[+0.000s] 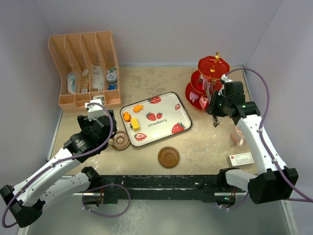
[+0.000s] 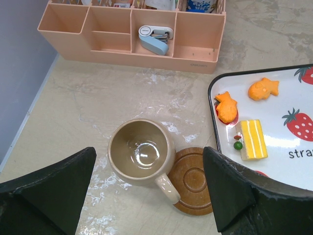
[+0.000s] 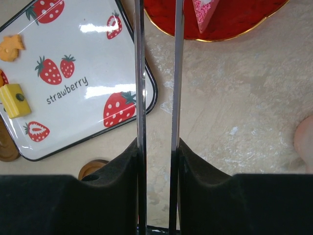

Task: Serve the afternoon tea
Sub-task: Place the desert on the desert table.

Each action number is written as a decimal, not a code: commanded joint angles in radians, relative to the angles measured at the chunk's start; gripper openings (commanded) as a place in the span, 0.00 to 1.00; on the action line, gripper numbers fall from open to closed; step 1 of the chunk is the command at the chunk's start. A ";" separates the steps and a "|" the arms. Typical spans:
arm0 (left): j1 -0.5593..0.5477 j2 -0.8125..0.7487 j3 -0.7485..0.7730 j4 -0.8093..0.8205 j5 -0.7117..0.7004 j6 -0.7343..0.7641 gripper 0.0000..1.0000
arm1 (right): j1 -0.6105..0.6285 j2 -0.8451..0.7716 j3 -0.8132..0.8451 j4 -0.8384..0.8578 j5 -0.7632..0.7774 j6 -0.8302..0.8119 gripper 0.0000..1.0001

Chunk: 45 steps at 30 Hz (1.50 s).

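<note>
Toy cakes [image 1: 135,123] on "strawberry" tray [image 1: 168,104]

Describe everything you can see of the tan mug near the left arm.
The tan mug looks like glossy ceramic, round, with one thick handle. It stands upright and empty on the table, left of the strawberry tray. Its handle points toward the brown saucer and overlaps its rim. The open left gripper hangs above without touching it.

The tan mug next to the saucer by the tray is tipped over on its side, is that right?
No. The mug is not on its side: it stands upright, mouth up, next to the saucer by the tray. The left wrist view shows it.
</note>
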 commanded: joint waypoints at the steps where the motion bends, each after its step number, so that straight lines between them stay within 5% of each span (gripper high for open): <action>1: 0.002 -0.001 0.028 0.018 -0.006 0.003 0.88 | -0.003 -0.022 0.029 -0.003 -0.016 -0.018 0.31; 45: 0.003 -0.004 0.027 0.018 -0.006 0.003 0.88 | -0.003 -0.036 0.029 -0.017 0.012 -0.025 0.43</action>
